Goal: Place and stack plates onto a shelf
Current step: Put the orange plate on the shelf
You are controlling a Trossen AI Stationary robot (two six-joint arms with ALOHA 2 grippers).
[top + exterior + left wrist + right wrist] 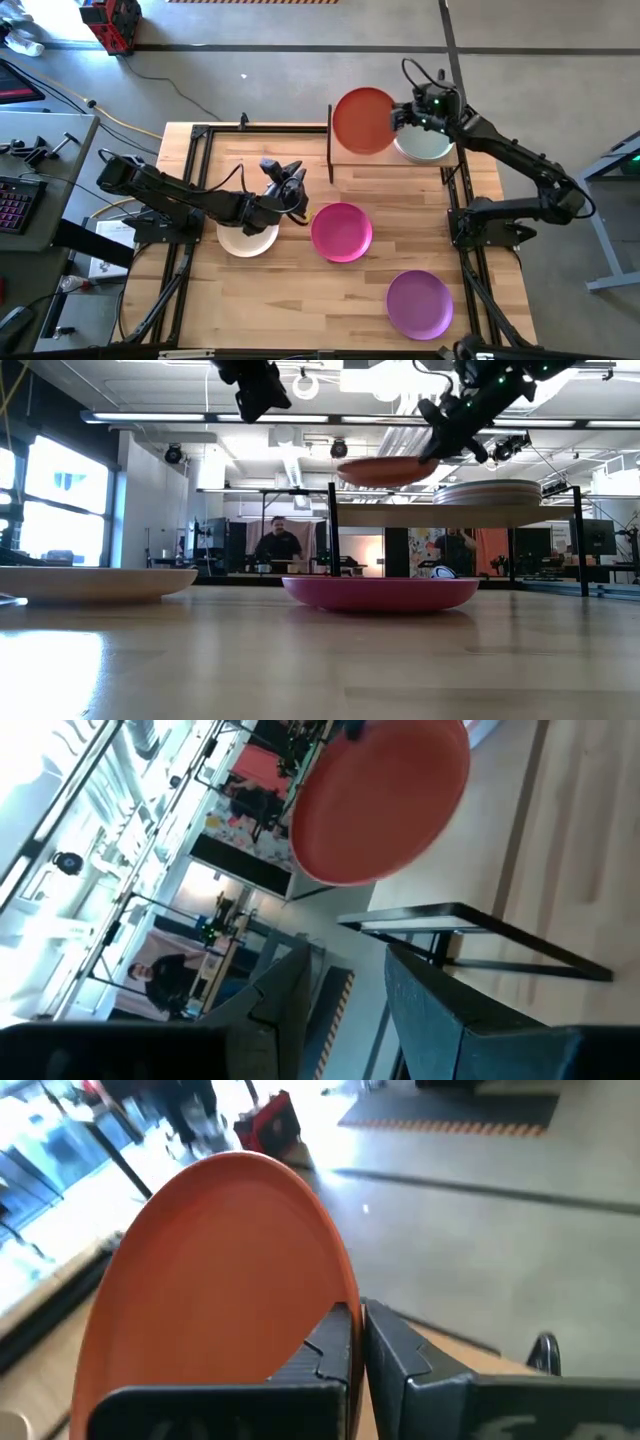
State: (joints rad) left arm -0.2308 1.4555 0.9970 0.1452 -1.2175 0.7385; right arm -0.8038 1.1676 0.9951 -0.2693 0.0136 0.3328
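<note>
An orange-red plate (363, 121) hangs over the left half of the shelf (372, 163), with my right gripper (398, 118) shut on it. A stack of plates (427, 149), pale on top, rests on the shelf's right half. On the table lie a cream plate (247, 240), a magenta plate (341, 231) and a purple plate (419, 303). My left gripper (285, 175) hovers open above the table near the cream plate, holding nothing. My right gripper pinches the orange-red plate's rim (340, 1295) between its two fingers, on the side toward the table's right edge. The fingers come from the right, slanting slightly down. The plate is lifted clear above the shelf board (400, 515), nearly level.
The shelf's thin black posts (330, 140) stand at its left and right ends. Black frame rails (195, 150) run along the table's left and right sides. People show in the room beyond the table in the low view.
</note>
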